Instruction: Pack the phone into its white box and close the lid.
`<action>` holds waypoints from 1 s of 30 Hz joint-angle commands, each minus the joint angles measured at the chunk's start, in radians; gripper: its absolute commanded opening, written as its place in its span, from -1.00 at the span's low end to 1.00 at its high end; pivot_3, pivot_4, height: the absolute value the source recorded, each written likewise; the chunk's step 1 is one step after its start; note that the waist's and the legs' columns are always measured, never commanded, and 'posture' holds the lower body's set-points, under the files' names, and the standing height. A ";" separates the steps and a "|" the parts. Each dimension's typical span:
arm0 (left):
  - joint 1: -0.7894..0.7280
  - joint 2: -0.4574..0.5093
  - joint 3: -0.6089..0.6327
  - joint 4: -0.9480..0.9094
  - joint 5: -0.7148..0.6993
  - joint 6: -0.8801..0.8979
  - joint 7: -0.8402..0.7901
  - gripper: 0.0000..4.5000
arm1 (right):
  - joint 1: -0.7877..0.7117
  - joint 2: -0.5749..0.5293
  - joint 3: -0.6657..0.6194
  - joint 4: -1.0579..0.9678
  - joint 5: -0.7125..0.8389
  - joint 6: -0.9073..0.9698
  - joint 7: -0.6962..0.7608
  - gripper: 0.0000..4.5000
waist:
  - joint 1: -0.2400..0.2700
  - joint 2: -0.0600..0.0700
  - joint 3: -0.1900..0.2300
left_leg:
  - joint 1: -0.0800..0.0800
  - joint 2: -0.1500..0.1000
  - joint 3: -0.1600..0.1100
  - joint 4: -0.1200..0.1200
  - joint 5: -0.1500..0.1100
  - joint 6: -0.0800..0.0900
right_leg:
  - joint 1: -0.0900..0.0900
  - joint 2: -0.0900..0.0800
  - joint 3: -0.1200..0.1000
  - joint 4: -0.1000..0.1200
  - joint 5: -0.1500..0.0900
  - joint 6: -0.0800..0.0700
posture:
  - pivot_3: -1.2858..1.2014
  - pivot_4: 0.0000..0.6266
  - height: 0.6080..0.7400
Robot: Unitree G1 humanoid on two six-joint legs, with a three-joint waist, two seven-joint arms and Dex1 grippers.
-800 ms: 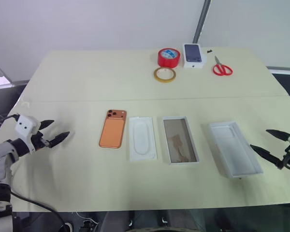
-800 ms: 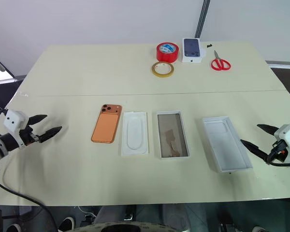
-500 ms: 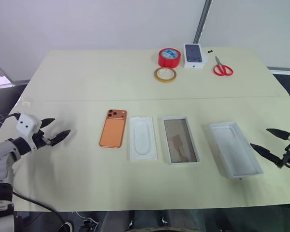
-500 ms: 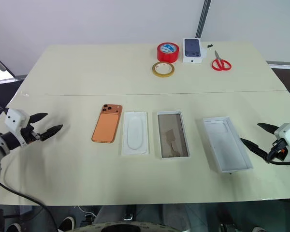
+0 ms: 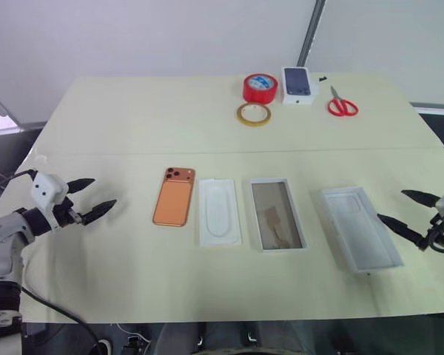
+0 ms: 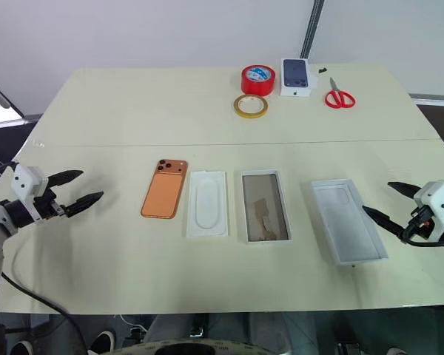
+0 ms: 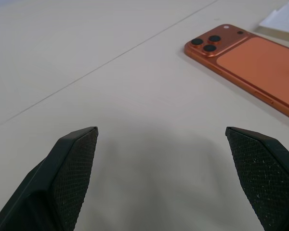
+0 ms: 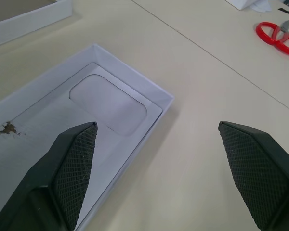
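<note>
The copper-orange phone lies back up on the table, its camera lenses at the far end. To its right come a flat white insert, then the white box with a brownish floor, then the lid lying hollow side up. My left gripper is open just above the table, left of the phone and apart from it. At the right, my right gripper is open beside the lid's right wall, not touching it. Neither holds anything.
At the table's far edge stand a red tape roll, a yellowish tape ring, a small white box printed with a dark phone and red scissors. A seam crosses the table behind the row.
Both grippers have crept slightly inward toward the row of things, still open. The phone, box and lid have not moved.
</note>
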 commanded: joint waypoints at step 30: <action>0.026 0.002 -0.052 -0.749 -0.649 1.453 0.238 0.98 | -0.130 0.058 0.295 -0.509 0.075 0.205 0.049 0.87 | -0.001 -0.001 0.003 | 0.000 0.000 -0.001 0.002 0.000 0.001 | 0.000 0.000 0.000 0.000 0.000 0.000 | 0.03 -0.52 1.00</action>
